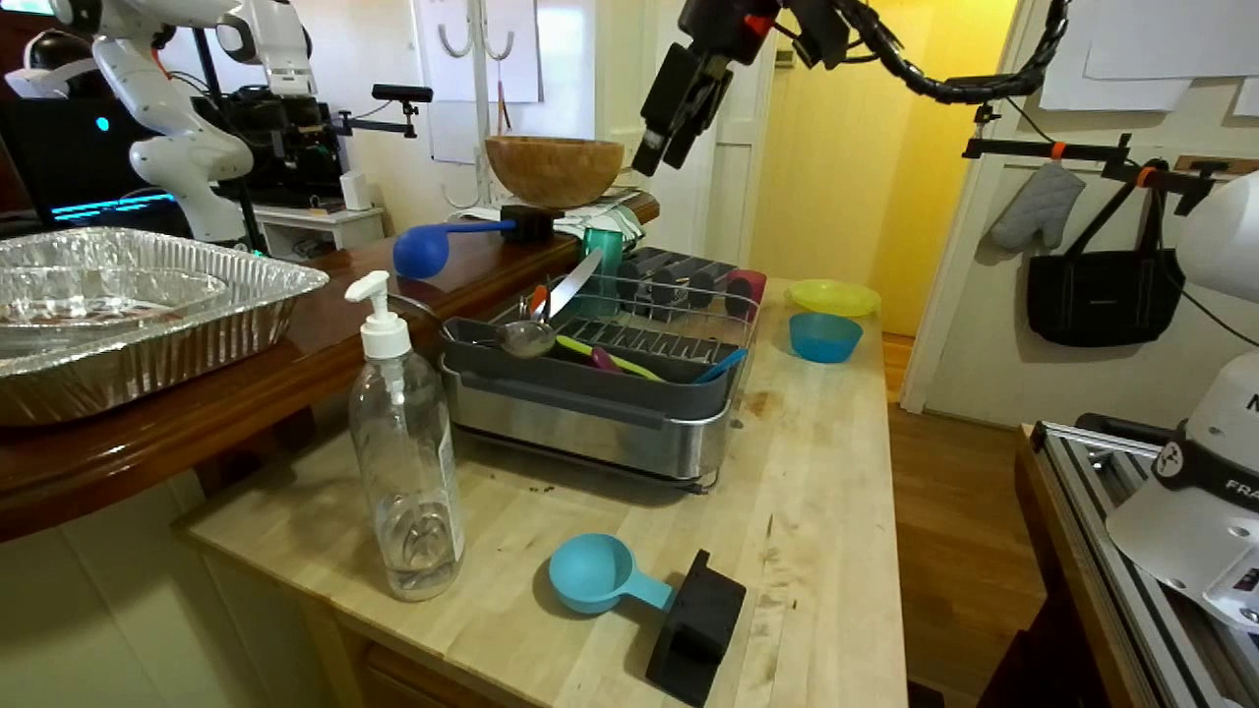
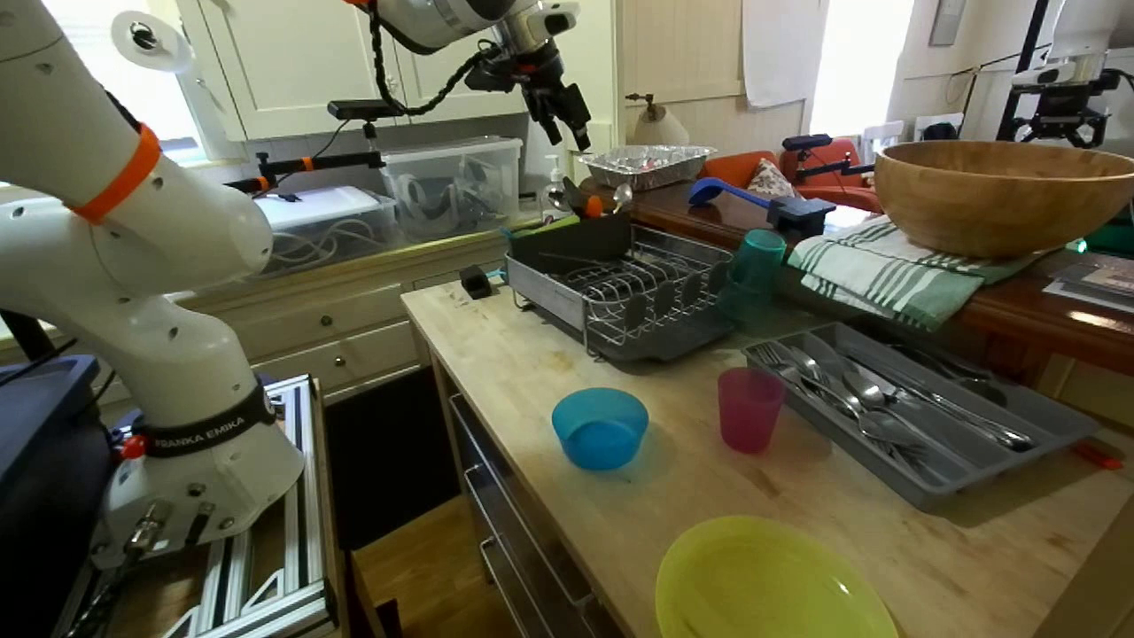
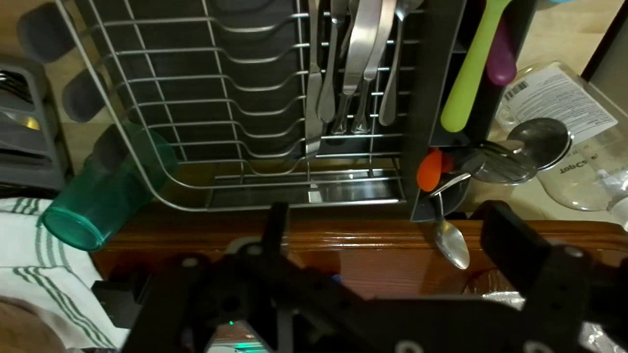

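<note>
some white cloth [image 3: 64,299] with green stripes lay at the left of the wrist view, and just right of it the teal cup [image 3: 98,201] sat at a corner of the wire dish rack [image 3: 260,89]. inside that rack, a bunch of metal cutlery [image 3: 358,59] lay across the wires toward the right. the gripper [image 3: 385,218] had its fingers [image 3: 277,235] spread wide; in both exterior views it hung in the air above the rack, well apart from it. right of the cutlery, the dark caddy [image 3: 431,98] ran along the rack's end, with an orange handle [image 3: 429,169], a lime green handle [image 3: 466,78] and a purple handle [image 3: 501,59] sticking out of it. one metal spoon [image 3: 452,244] leaned out past its corner, with the reddish brown ledge [image 3: 387,269] behind. farther right, other spoons [image 3: 539,142] jutted outward and overlapped the clear bottle [image 3: 584,162], which bore a white label.
</note>
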Controlling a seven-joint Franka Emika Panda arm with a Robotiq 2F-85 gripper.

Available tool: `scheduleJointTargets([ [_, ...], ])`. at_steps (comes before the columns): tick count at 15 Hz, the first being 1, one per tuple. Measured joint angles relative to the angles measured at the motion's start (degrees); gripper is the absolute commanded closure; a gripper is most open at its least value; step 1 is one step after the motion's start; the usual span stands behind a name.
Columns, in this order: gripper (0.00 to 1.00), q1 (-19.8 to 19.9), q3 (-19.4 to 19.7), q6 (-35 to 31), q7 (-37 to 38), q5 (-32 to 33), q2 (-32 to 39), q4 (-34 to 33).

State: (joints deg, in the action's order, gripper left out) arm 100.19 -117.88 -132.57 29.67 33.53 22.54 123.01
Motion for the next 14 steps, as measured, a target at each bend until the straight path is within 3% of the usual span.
scheduleJointTargets([
  [4, 0.0, 6.23, -7.19, 6.71, 0.95, 2.09, 6.87, 2.71],
  [8, 0.0, 9.96, -11.72, 10.7, 0.95, 2.12, 12.2, 5.3],
  [14, 0.0, 10.68, -12.67, 11.24, 0.95, 2.12, 13.76, 6.01],
])
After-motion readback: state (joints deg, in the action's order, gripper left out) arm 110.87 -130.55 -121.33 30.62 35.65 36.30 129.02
